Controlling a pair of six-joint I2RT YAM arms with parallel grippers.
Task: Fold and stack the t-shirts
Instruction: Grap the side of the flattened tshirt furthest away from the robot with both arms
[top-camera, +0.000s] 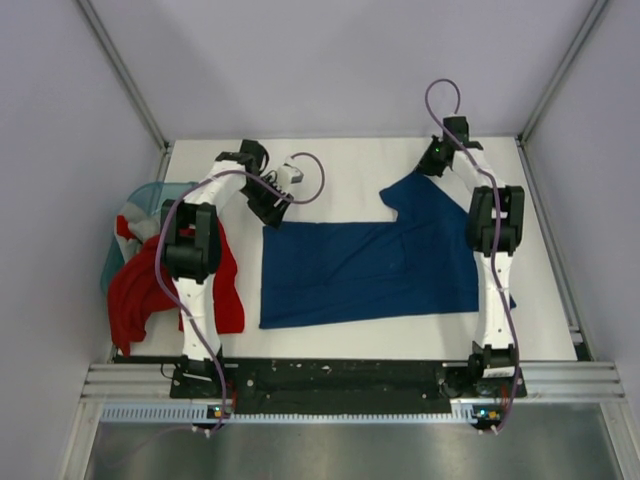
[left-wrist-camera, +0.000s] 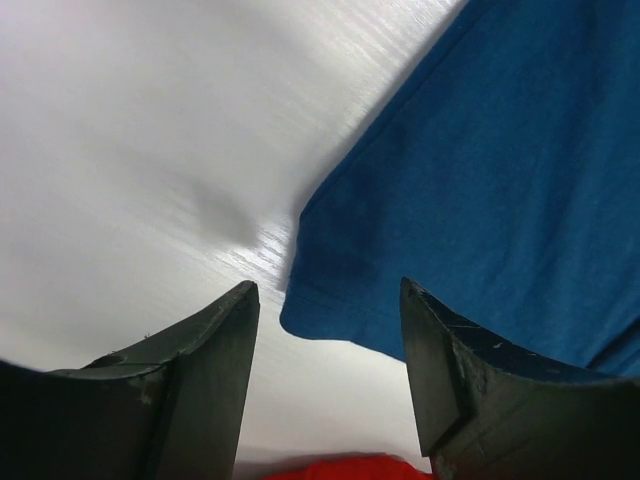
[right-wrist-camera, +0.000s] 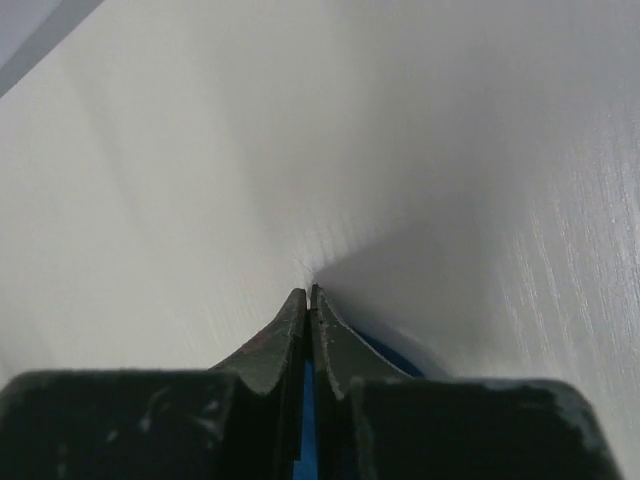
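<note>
Left pincer (left-wrist-camera: 328, 292) agape at navy t-shirt (left-wrist-camera: 480, 180) corner | right pincer (right-wrist-camera: 307, 292) clamping it, arm outstretched

Basket (top-camera: 148, 192) mostly hidden under red shirt (top-camera: 135, 290); right pincer (right-wrist-camera: 308, 292) hides what it pinches, probably navy shirt (top-camera: 360, 265) edge.

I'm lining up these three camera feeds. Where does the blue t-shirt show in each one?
Top external: the blue t-shirt lies spread flat mid-table.
Left wrist: its corner fills the upper right, beyond the open left end effector.
Right wrist: only a blue sliver, pinched in the shut right end effector.
Shared landmark: the white table, seen in all three.
</note>
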